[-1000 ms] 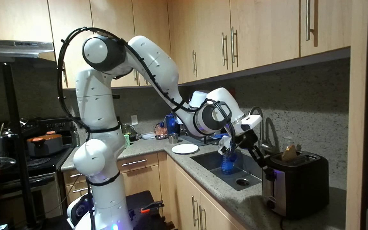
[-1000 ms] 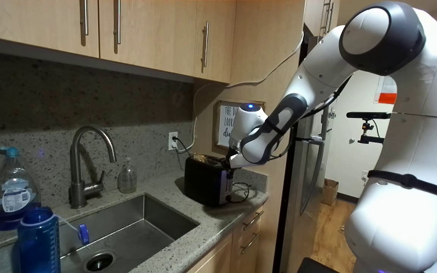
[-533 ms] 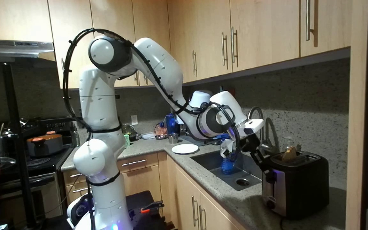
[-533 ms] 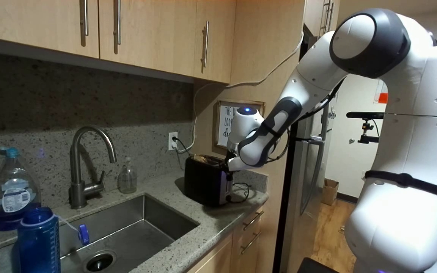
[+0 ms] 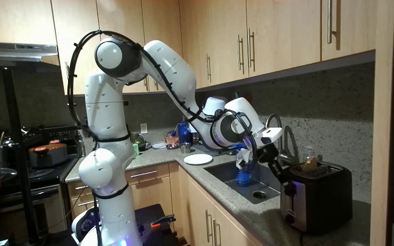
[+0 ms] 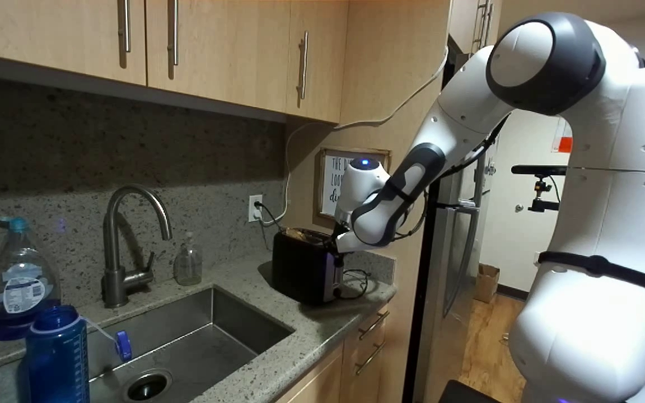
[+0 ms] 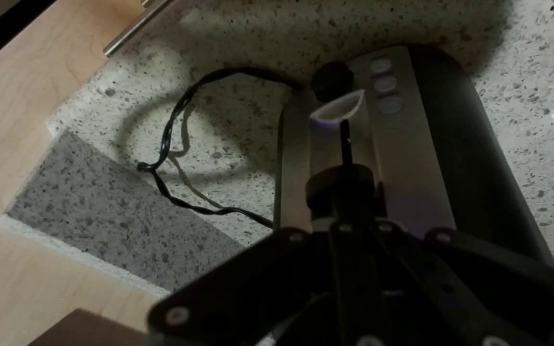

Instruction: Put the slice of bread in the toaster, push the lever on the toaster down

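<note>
At the front of the toaster (image 5: 316,198), fingers (image 5: 283,177) closed tightly together, tips right at the lever (image 7: 339,179). Overlapping in the wrist view, so hard to tell contact from a narrow gap. High on the toaster's face, that lever, with a stretch of its dark track (image 7: 346,142) showing below. Farther down, a round knob (image 7: 332,81), with three buttons (image 7: 385,85) in a row beside it. Partly inside the toaster, the slice of bread (image 5: 309,164), tilted, upper part jutting out of the top, visible in both exterior views. Upright on the surface (image 6: 244,296), the toaster, with a black cord (image 7: 167,139) in a loop just beside it. Near the toaster, the sink (image 6: 216,341), with a faucet (image 6: 112,246) behind it and a clear bottle (image 6: 188,268) between faucet and toaster. Beyond the sink, well apart from the toaster, a white plate (image 5: 198,159) flat on the surface.
</note>
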